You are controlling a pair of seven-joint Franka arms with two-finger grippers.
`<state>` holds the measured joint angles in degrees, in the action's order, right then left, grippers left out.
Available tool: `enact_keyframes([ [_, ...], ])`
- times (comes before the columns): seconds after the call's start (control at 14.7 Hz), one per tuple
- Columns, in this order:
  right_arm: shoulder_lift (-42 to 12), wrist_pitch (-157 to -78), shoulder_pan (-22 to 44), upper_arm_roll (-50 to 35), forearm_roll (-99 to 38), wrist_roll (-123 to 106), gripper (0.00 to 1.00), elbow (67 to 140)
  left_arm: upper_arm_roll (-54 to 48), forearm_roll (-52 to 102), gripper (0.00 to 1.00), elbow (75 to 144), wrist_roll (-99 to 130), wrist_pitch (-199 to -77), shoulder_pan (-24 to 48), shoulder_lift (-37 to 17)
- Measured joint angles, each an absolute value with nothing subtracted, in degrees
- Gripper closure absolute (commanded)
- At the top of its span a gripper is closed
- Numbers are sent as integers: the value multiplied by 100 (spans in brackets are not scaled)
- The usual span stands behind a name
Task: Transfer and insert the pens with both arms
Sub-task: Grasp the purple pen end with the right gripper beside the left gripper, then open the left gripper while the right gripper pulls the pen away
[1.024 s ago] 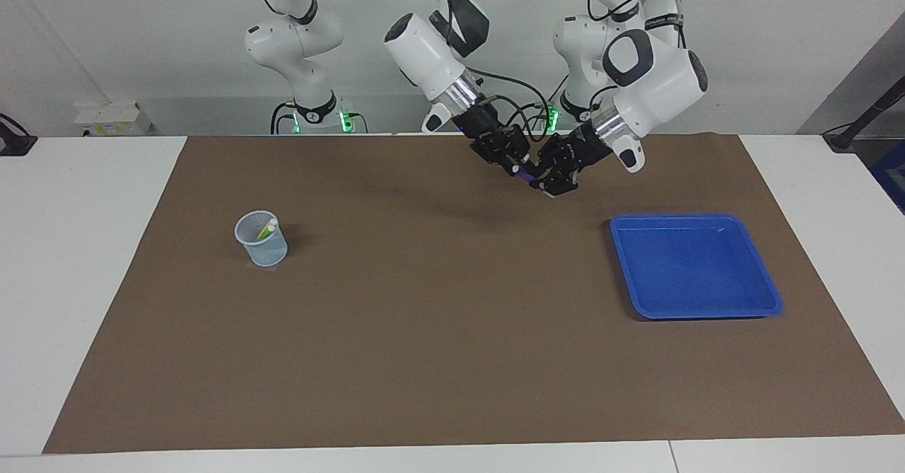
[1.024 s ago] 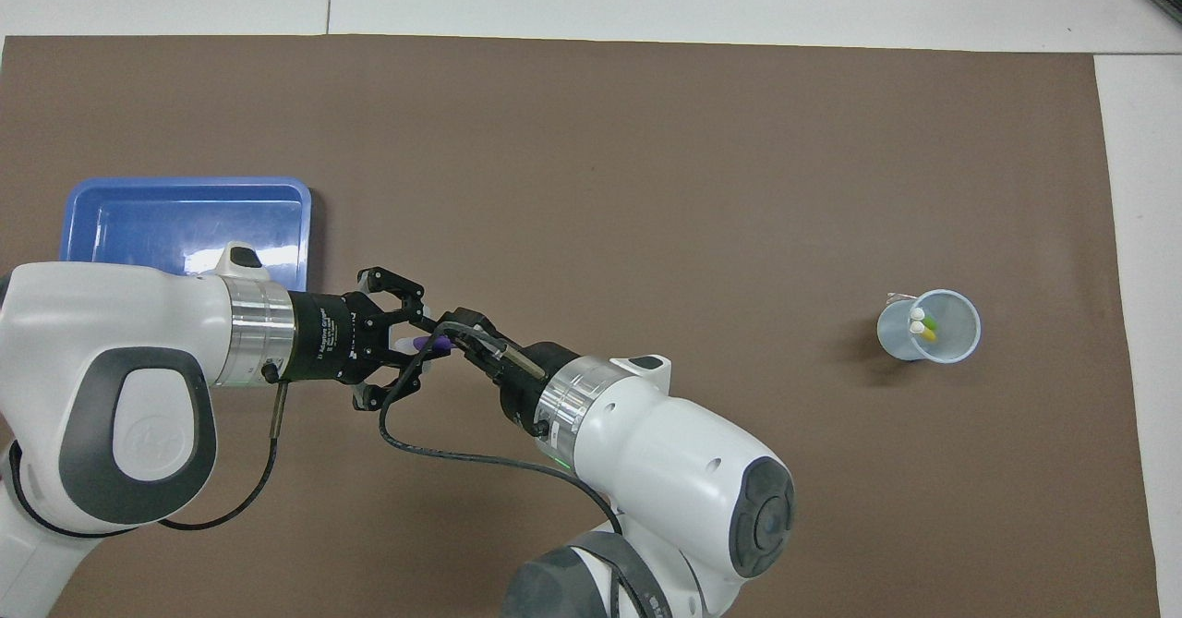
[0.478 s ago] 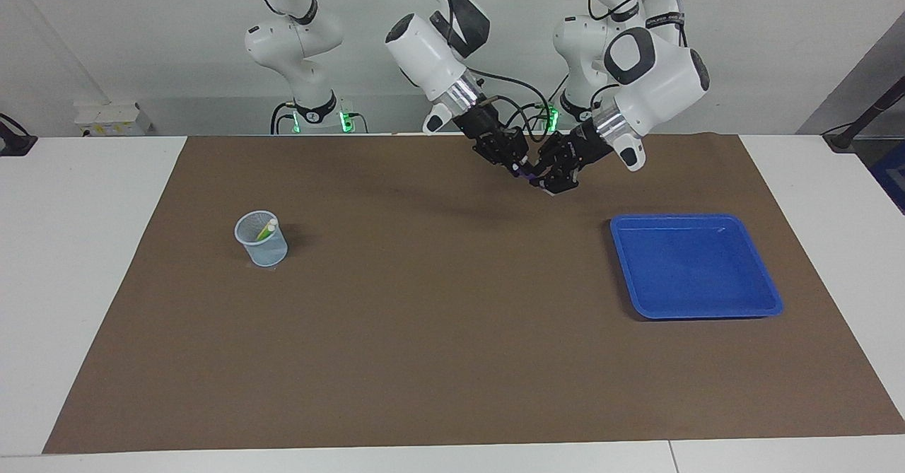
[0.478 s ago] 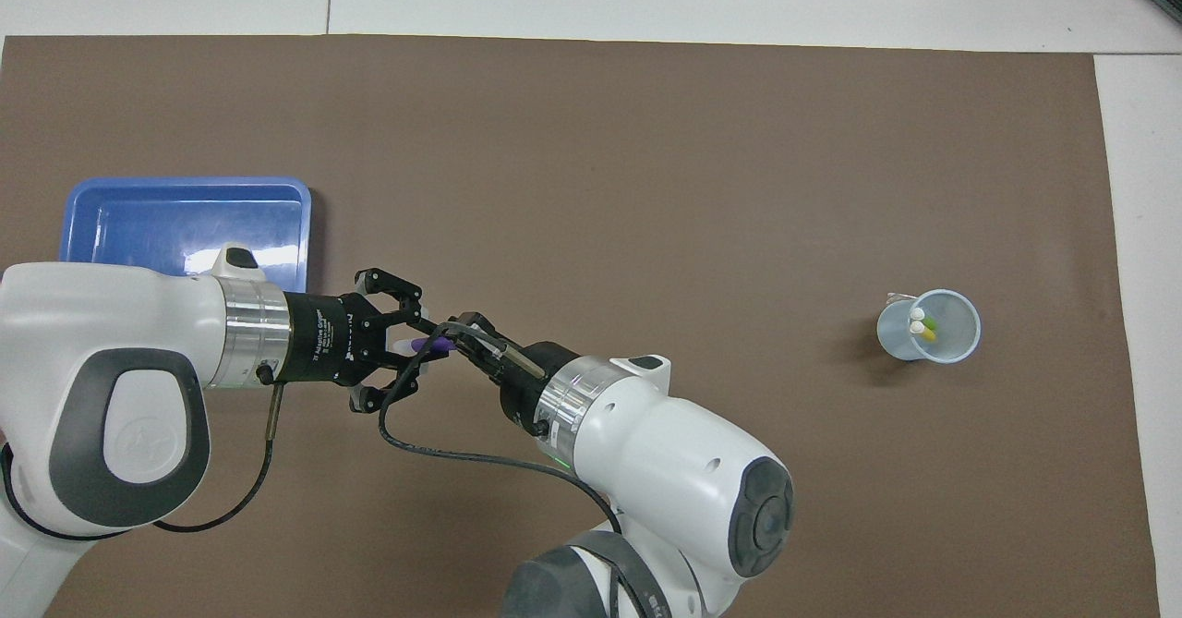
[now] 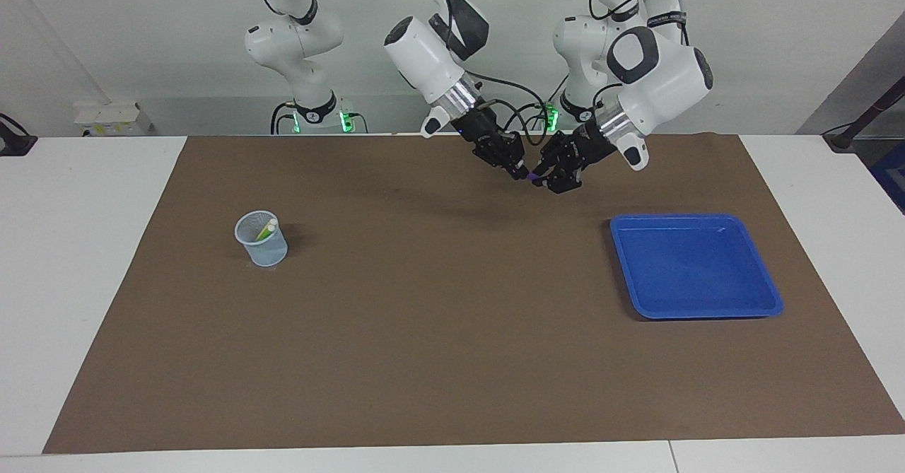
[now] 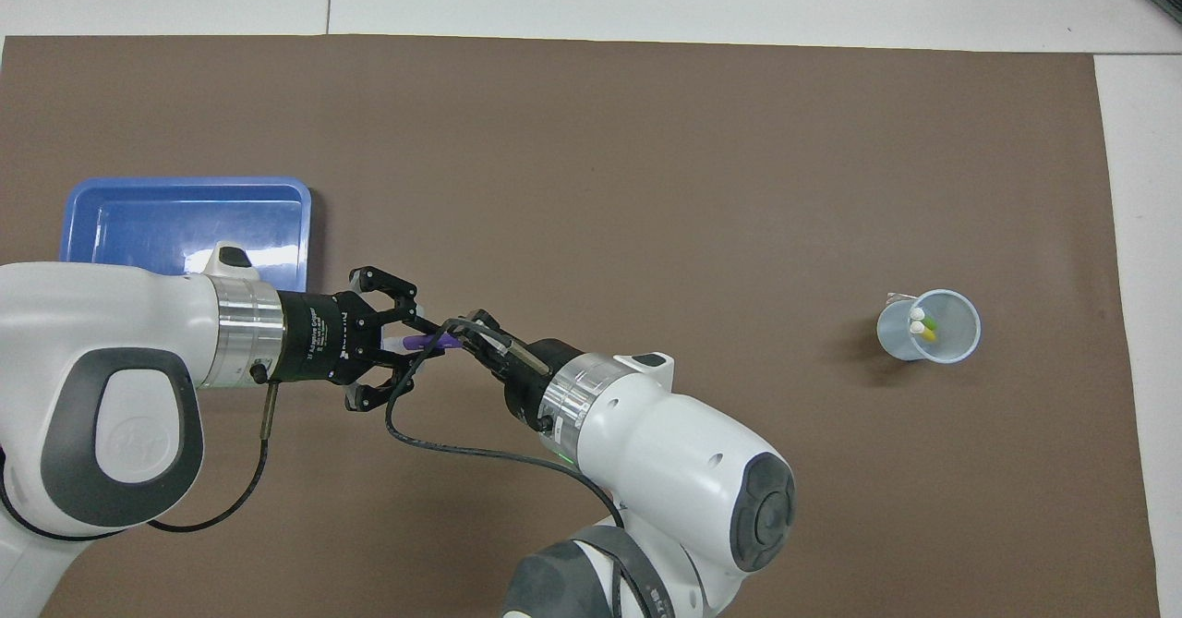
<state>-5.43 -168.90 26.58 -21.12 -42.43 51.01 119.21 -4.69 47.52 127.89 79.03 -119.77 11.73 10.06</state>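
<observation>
A purple pen hangs in the air between the two grippers, over the brown mat beside the blue tray. My left gripper is shut on the pen's whitish-capped end, its links splayed to the sides. My right gripper is shut on the purple end. A green pen and a yellow pen stand in a clear cup toward the right arm's end of the table.
A blue tray with nothing in it lies on the brown mat toward the left arm's end. The white bases of my two arms, with green lights, stand at the robots' edge of the table.
My right gripper has closed onto the purple pen that the left gripper holds. Both grippers have shifted slightly with the pen between them.
</observation>
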Motion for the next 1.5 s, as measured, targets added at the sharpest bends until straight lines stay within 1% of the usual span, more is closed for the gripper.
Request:
enact_keyframes([
  [0.2,-543,-16891,2658,-2112,-4243,5101,100,11921,-469,4752,100,12788,7887,-11978,1173,1007],
  [0.27,-543,-16892,2658,-2112,-4243,5101,100,11921,-469,4752,96,12788,7881,-11979,1173,1008],
  [0.34,-543,-16892,2658,-2112,-4243,5101,100,11921,-469,4752,24,12788,7876,-11980,1174,1008],
  [0.41,-543,-16892,2656,-2112,-4243,5048,100,11921,-469,4752,0,12788,7870,-11983,1175,1009],
  [0.55,-545,-16773,2581,-2111,-4243,4566,100,11925,-497,4754,0,12787,7864,-11972,1199,1028],
  [0.89,-540,-15751,2034,-2091,-4241,2975,100,11907,-508,4754,0,12792,7676,-11953,1247,1110],
  [1.02,-509,-15191,1771,-2079,-4000,2230,100,11899,-507,4754,0,12796,7505,-11943,1247,1116],
  [1.16,-454,-14307,1290,-2064,-3188,1588,100,11833,-505,4753,0,12803,7237,-11941,1247,1116],
  [1.3,-365,-13123,696,-2053,-2503,967,100,11556,-487,4731,0,12814,6878,-11928,1244,1116],
  [1.5,-148,-11509,-46,-2036,-2107,-104,100,11066,-468,4028,0,12830,6020,-11755,1239,1119],
])
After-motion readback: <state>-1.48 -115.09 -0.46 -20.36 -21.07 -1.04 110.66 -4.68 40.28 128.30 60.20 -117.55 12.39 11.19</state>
